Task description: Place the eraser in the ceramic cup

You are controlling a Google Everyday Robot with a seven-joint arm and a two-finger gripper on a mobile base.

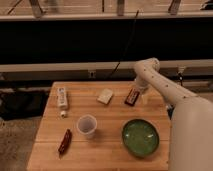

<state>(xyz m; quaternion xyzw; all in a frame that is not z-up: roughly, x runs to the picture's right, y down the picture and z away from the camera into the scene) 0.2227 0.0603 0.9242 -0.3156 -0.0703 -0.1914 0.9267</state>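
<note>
Tool [142, 94] just right of eraser [131, 97]; ceramic cup [87, 126] well apart, front-left.

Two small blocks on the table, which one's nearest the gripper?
The dark eraser, reddish-edged, right beside the gripper at the back right of the table; the cream block lies farther off.
</note>
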